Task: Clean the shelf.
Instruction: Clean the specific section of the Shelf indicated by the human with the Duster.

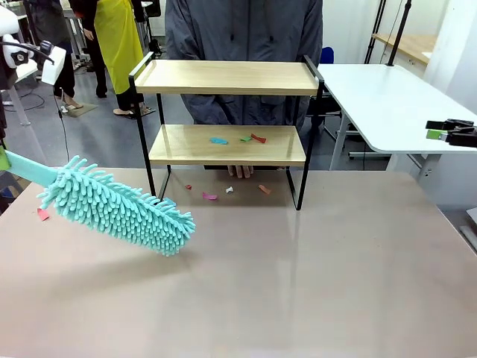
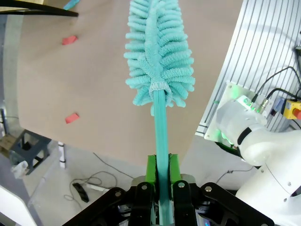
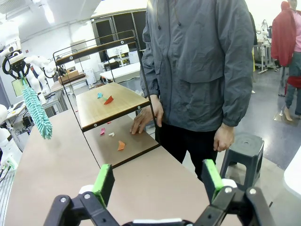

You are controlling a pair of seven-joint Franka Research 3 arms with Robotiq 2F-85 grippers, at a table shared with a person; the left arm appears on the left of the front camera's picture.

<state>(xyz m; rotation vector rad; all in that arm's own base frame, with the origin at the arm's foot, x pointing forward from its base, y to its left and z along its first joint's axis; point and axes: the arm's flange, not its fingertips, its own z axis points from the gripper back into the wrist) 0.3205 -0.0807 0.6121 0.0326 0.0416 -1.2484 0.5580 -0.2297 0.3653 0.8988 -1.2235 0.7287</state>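
Risk: the long duster [image 1: 119,209] may catch the thin frame of the shelf [image 1: 223,77] and shove it. The shelf stands at the middle of the surface's [image 1: 335,283] far edge, with paper scraps [image 1: 250,138] on its lower board. The left hand [image 2: 161,169] is clenched on the duster handle. The right hand [image 3: 157,181] is fully released and holds nothing.

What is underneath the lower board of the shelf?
On the table, a pink scrap, a white scrap, an orange scrap and the person's fingertips; from the front, the shelf hides the rest of that hand.
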